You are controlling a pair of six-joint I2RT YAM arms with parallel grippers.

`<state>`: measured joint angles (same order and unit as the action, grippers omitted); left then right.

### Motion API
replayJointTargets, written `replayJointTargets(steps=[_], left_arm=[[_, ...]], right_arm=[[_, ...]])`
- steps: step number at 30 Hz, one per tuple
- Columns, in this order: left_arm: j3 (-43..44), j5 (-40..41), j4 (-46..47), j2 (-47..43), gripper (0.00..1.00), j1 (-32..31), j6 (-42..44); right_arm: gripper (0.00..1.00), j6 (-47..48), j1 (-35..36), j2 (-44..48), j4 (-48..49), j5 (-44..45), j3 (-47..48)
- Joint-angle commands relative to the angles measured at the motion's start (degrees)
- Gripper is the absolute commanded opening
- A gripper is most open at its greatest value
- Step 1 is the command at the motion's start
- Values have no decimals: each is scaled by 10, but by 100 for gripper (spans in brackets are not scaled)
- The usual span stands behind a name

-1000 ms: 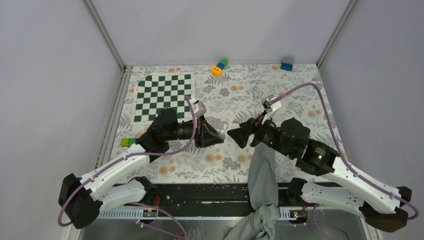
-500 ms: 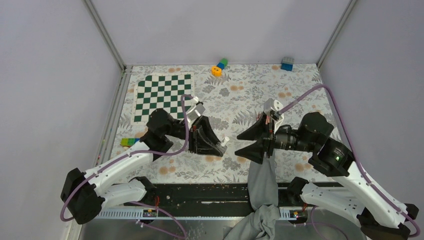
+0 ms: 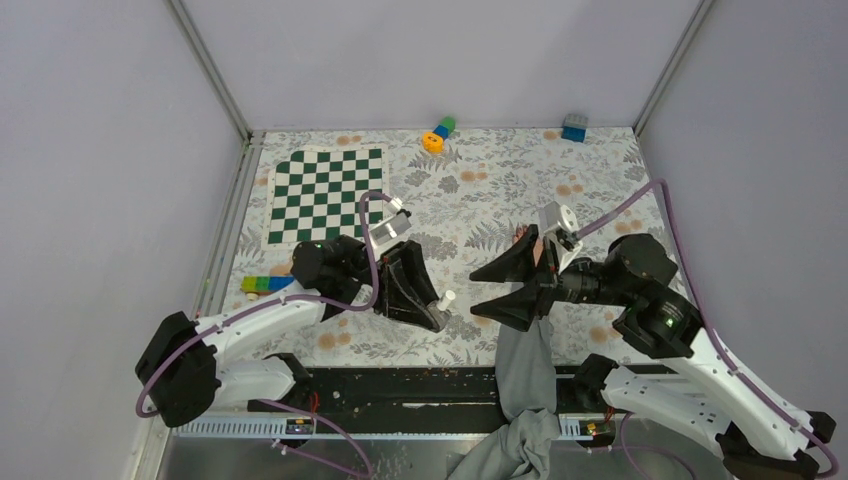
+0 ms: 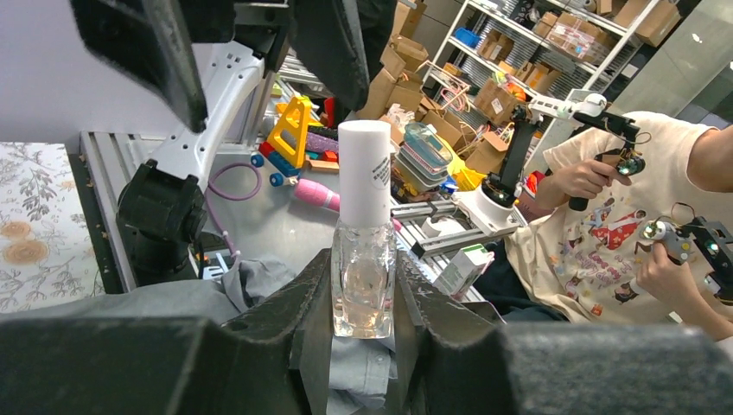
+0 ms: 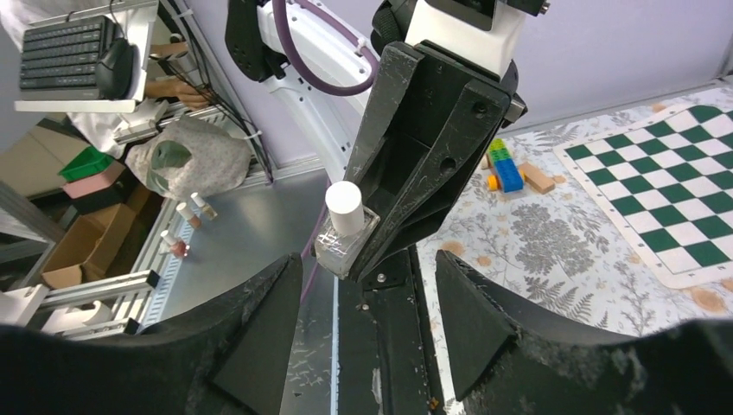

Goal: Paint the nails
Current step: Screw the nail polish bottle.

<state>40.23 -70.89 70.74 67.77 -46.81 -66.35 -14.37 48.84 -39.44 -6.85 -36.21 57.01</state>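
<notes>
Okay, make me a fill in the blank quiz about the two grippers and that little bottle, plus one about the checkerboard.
1. The left gripper is shut on a clear bottle whose cap is ____.
2. The right gripper faces the bottle with its jaws ____.
3. The checkerboard lies on the ____ arm's side of the table.
Missing words: white; open; left.
</notes>
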Motion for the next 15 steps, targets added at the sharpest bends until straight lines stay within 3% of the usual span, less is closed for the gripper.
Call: replayJointTargets(steps=[1,7,15], left_arm=[[2,-8,83,-2,0,-1,-36],[1,0,19,-3,0,-1,3],[12,15,-179,-45,0,-2,155]], right_arm=[[64,-33,-2,-29,78,-38,8],[64,-53,4,-48,103,-40,14],[62,-14,51,-77,78,-3,32]])
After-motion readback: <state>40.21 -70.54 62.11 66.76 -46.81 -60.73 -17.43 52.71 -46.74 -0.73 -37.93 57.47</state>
